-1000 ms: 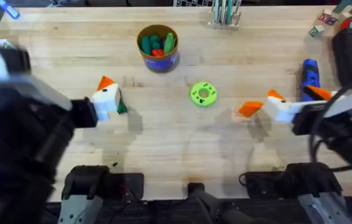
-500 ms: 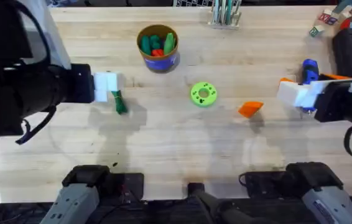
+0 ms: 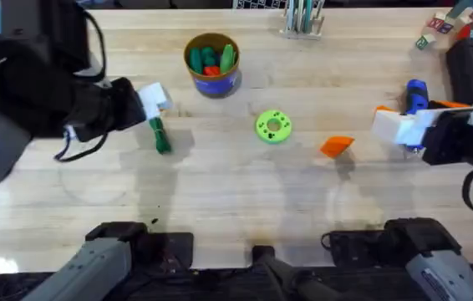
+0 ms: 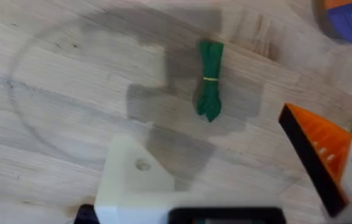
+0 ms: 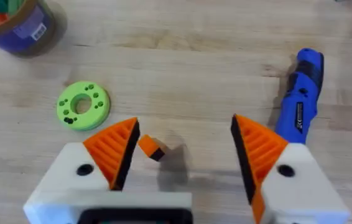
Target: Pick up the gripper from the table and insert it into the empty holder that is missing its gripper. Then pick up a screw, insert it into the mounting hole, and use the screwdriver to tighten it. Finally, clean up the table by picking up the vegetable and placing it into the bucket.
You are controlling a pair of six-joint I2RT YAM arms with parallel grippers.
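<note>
Currently my right pincer (image 5: pixel 182 165) hangs wide open and empty over the loose gripper (image 3: pixel 337 146) mid-worktop, ready to grasp, while my left pincer (image 4: pixel 232 174), open, empty, presents its bare holder (image 4: pixel 135 180) near the vegetable (image 4: pixel 209 87).

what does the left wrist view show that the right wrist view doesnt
Left wrist view alone: the dark-green vegetable lying on the table, and the left claw with one bare white holder, its mounting hole visible, opposite one orange finger.

Right wrist view alone: the blue screwdriver, the loose orange gripper on the wood between the fingers, and the right claw, open, with both orange fingers fitted.

Both: the bucket at an edge, the lime-green disc, and the wooden table.
</note>
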